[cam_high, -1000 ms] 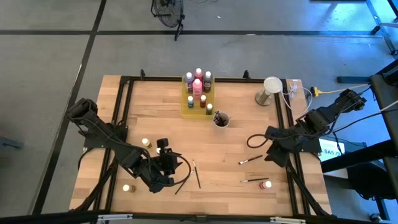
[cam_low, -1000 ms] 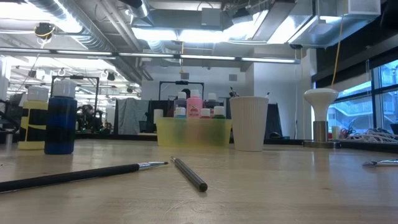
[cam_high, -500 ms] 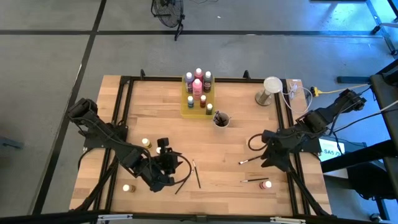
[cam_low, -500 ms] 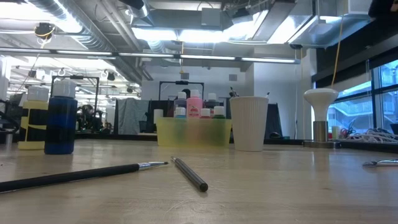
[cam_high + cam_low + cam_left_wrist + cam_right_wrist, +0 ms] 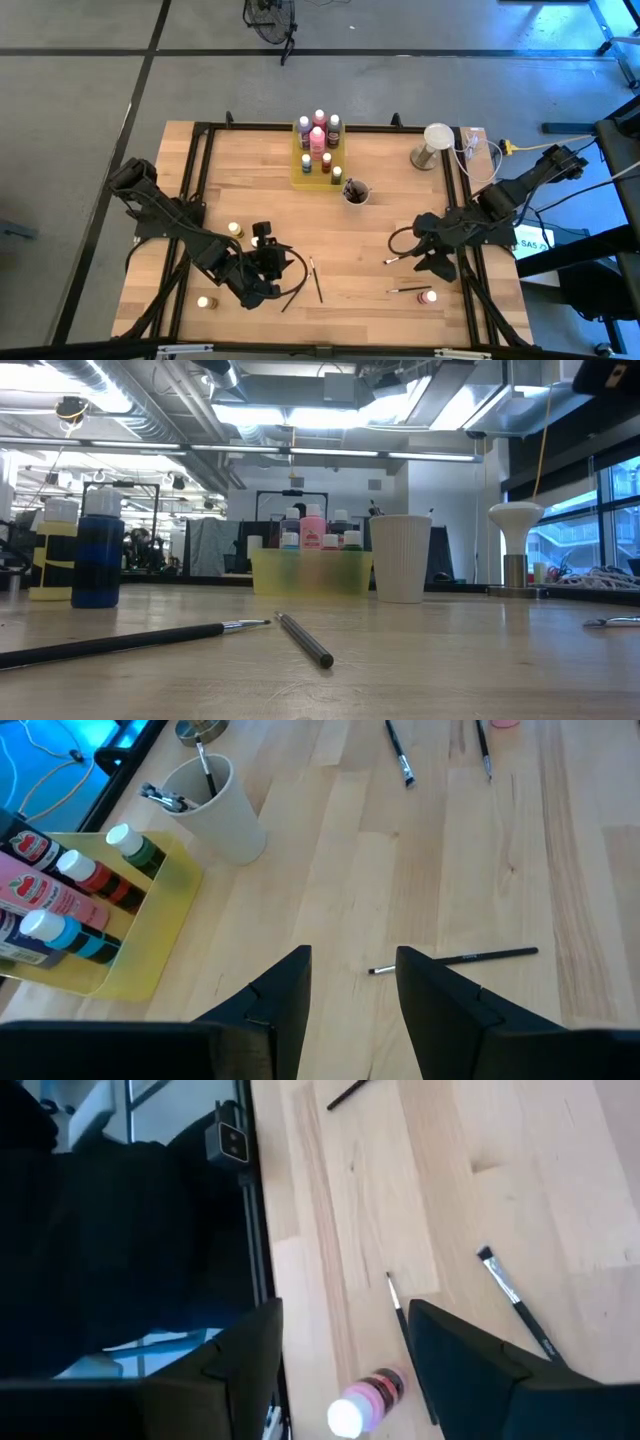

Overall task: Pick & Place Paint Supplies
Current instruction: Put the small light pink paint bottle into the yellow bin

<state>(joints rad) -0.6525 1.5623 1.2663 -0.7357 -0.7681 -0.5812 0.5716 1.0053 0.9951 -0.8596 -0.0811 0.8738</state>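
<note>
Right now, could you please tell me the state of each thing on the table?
Left gripper: open, empty.
Right gripper: open, empty, above the pink bottle.
Pink bottle: upright.
Yellow tray: holding upright bottles.
Cup: upright, brushes inside.
Loose brushes: lying flat.

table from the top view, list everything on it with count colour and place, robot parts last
yellow tray: one, translucent, far centre, holding about eight capped bottles
cup: one, pale, beside the tray, brushes standing in it
loose bottles: four, three at left, a pink one near right
loose brushes: four, dark, two near centre, two at right
white stand: one, far right
left gripper: open, empty, near left
right gripper: open, empty, over the right brushes
</note>
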